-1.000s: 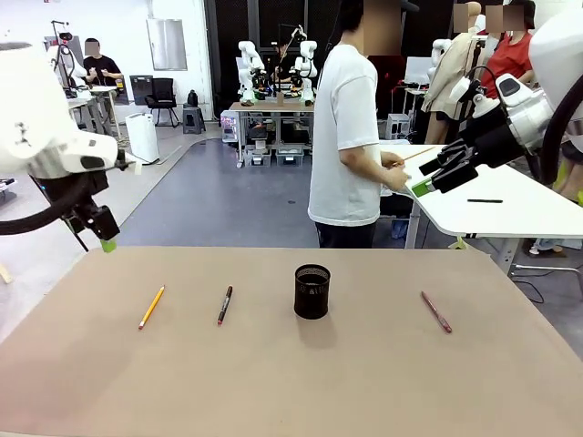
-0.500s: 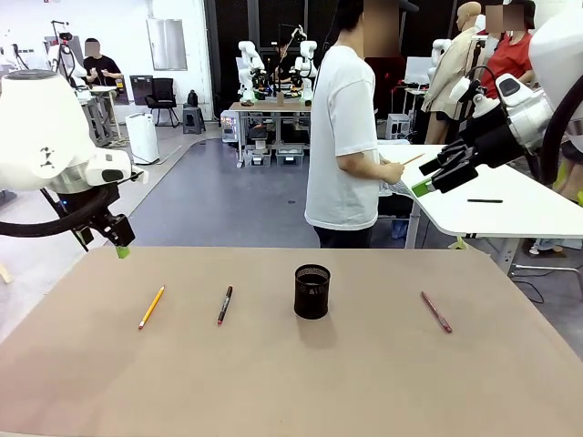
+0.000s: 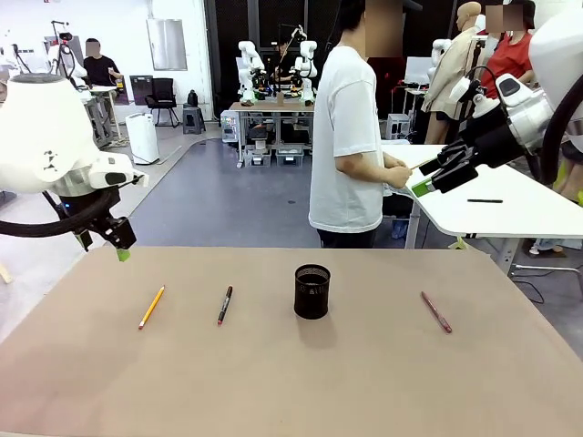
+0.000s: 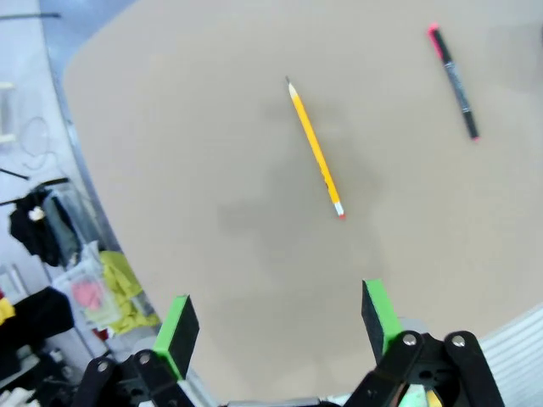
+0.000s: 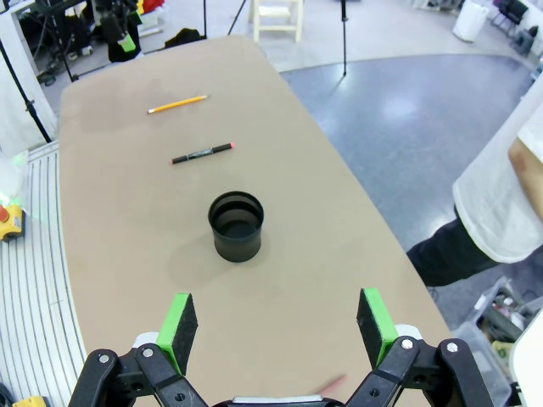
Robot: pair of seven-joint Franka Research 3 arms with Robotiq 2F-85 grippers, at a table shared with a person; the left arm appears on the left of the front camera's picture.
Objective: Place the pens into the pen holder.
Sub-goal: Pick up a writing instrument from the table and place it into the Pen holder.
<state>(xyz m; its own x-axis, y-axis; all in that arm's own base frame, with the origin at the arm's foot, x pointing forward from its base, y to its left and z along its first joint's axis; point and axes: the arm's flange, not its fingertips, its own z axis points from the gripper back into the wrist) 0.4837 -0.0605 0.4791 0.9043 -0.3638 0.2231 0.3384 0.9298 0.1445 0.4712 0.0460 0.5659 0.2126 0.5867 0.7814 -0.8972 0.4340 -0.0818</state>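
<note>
3 pens lie flat on the counter (image 3: 291, 382): yellow pencil (image 3: 151, 307) and dark pen (image 3: 224, 305) left of the pen holder (image 3: 311, 291), pinkish-red pen (image 3: 435, 311) right of it, all well apart. They look light, stiff and apt to roll, so pinch mid-shaft. The left hand (image 3: 121, 248) hovers over the counter's left edge and the right hand (image 3: 426, 179) hangs high, both spread wide and empty. In the right wrist view the pinkish-red pen is a mere blur
</note>
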